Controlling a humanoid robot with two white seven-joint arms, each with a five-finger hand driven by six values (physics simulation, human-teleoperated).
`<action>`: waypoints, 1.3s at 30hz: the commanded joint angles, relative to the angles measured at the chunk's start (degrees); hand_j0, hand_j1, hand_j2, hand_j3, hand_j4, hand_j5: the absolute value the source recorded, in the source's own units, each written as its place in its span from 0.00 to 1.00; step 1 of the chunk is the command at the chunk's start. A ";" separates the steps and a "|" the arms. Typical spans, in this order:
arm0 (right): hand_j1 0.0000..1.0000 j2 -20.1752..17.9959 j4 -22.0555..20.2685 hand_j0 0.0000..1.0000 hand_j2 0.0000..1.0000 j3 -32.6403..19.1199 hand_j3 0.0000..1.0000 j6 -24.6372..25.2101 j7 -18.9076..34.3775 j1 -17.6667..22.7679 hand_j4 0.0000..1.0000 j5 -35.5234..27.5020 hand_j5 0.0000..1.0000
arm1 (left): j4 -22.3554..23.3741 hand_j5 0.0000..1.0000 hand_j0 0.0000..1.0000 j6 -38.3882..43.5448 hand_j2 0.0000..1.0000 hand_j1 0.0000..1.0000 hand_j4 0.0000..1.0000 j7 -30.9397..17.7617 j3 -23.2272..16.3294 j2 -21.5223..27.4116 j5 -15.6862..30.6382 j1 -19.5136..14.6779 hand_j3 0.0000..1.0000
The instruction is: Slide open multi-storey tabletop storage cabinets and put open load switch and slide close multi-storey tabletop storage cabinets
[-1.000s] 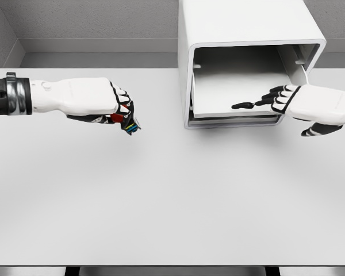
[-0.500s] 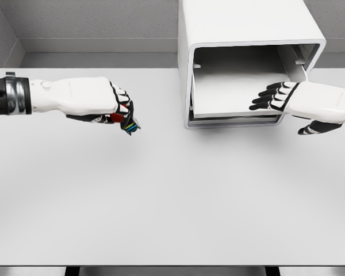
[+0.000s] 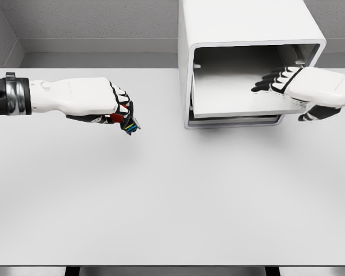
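Note:
A white storage cabinet (image 3: 247, 23) stands at the back right of the table, its front open and a white drawer tray (image 3: 236, 95) showing inside. My right hand (image 3: 276, 80) reaches in from the right, fingers stretched over the tray's right part and holding nothing. My left hand (image 3: 122, 112) hovers over the table's left side, curled around a small load switch (image 3: 128, 122) with red, black and blue parts. Most of the switch is hidden by the fingers.
The white table (image 3: 172, 195) spreads wide in front of both hands. A grey wall runs behind the cabinet, and the table's front edge lies near the bottom of the view.
My right hand has risen and pulled back to the right, from low on the tray's front to higher inside the opening. The left hand and switch have stayed put.

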 commanded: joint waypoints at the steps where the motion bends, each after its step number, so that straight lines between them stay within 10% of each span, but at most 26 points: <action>1: 1.00 1.26 0.93 1.00 1.00 1.85 1.00 0.70 -0.02 0.00 1.00 0.63 1.00 | 0.00 0.39 0.39 0.14 0.39 0.39 0.39 0.03 0.06 0.04 0.33 0.00 0.39; 19: 1.00 0.74 -1.53 1.00 1.00 6.51 1.00 -5.65 -0.02 -0.70 1.00 1.60 1.00 | -0.09 0.39 0.39 0.14 0.39 0.39 0.39 0.03 0.06 0.39 0.33 0.00 0.39; 39: 1.00 6.80 6.91 1.00 1.00 13.62 1.00 1.76 -0.02 -8.26 1.00 1.69 1.00 | -0.09 0.40 0.40 0.14 0.40 0.40 0.40 0.03 0.06 0.39 0.51 0.00 0.40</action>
